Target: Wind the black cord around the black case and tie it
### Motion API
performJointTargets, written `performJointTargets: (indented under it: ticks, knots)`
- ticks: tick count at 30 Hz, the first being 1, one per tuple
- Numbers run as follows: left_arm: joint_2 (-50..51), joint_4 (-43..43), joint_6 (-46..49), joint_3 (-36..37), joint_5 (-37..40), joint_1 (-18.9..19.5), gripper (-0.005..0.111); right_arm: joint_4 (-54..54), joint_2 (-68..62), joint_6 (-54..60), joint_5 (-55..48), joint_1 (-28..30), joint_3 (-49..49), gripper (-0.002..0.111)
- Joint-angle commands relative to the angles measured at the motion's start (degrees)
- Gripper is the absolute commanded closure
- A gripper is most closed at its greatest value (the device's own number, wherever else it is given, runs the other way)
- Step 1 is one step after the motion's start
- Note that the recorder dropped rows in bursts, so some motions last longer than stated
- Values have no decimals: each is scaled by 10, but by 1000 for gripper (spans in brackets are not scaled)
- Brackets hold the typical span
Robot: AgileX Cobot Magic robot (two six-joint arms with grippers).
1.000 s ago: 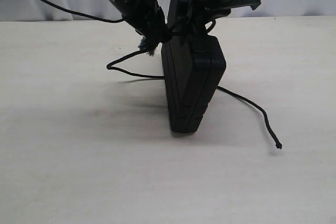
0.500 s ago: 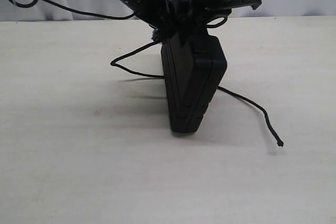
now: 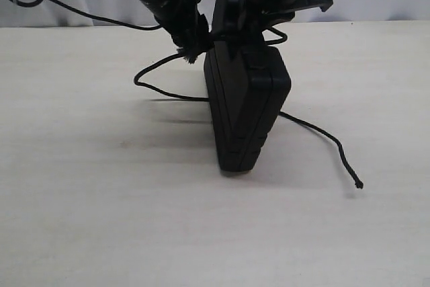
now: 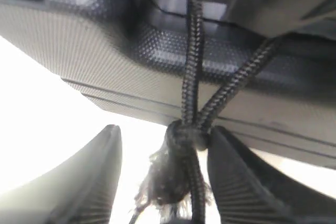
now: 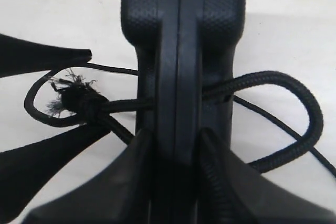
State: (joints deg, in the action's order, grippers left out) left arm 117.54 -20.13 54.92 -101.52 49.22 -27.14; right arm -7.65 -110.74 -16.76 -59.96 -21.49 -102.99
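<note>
1. We see the black case (image 3: 245, 112) standing on one narrow end on the pale worktop (image 3: 101, 199), near the middle of the exterior view.
2. The right tool (image 5: 176, 135) reaches in from 12 o'clock of the case. It is clenched on the case's upper edge, with one finger pressed against each face.
3. The left tool (image 4: 165, 135) sits at about 11 o'clock of the case and is released, its fingers (image 4: 100, 171) standing apart.
4. The frayed knot (image 4: 184, 135) of the black cord (image 4: 191, 66) hangs between those fingers. It is close to one of them, but we cannot tell whether it touches.
5. From the knot, two strands run up against the case's edge and spread apart above the knot. One strand passes into the recess of the handle slot (image 4: 168, 9).
6. The right wrist view shows the cord passing around the case's edge, with a thick loop (image 5: 310, 108) bulging out on the side away from the knot.
7. At 9 o'clock of the case, a slack bend of cord (image 3: 144, 82) juts out over the worktop.
8. At 4 o'clock, the free end trails away across the worktop and finishes in a small knotted tip (image 3: 357, 184), well apart from both tools.
</note>
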Motion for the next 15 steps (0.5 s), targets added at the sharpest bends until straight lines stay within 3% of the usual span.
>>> performJointTargets:
  ticks: [1, 4, 6, 15]
  knots:
    - [-15, 9, 7, 2, 31, -2, 57, -5, 6, -7, 2, 1, -3, 104]
    - [-27, -6, 7, 2, 29, -2, 33, -5, 6, -7, 2, 1, -3, 104]
    - [-27, -5, 10, 2, 31, -2, 24, -5, 6, -7, 2, 1, -3, 104]
    - [-26, -5, 27, 2, 95, -2, 23, -5, 6, -7, 2, 1, -3, 104]
